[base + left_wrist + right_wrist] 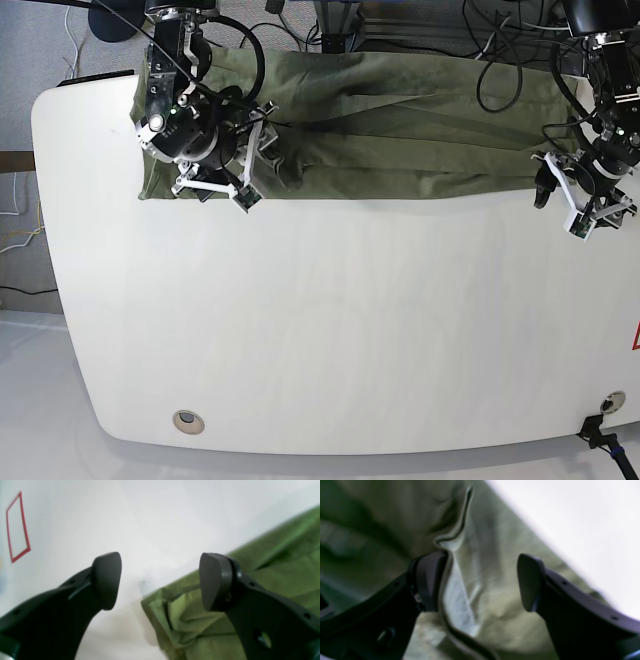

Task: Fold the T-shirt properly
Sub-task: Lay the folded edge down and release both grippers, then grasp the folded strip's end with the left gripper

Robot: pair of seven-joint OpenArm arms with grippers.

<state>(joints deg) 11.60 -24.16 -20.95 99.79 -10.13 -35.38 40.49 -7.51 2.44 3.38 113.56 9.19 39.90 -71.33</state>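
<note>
The olive-green T-shirt (pixel 400 130) lies spread and wrinkled along the far edge of the white table (pixel 330 320). My right gripper (pixel 250 160) is open over the shirt's left part. In the right wrist view its jaws (pixel 480 582) straddle wrinkled cloth (pixel 490 562), and a raised hem fold touches the left finger (pixel 430 580). My left gripper (pixel 565 205) is open at the shirt's right end. In the left wrist view it (pixel 160 582) hovers over a folded corner of the shirt (pixel 180 610), with the left finger (pixel 107 580) over bare table.
A red tape rectangle (pixel 17 527) marks the table beyond the left gripper; a red mark also shows at the right edge in the base view (pixel 636 338). A round grommet (pixel 186 421) sits near the front edge. Cables (pixel 500 60) hang behind the shirt.
</note>
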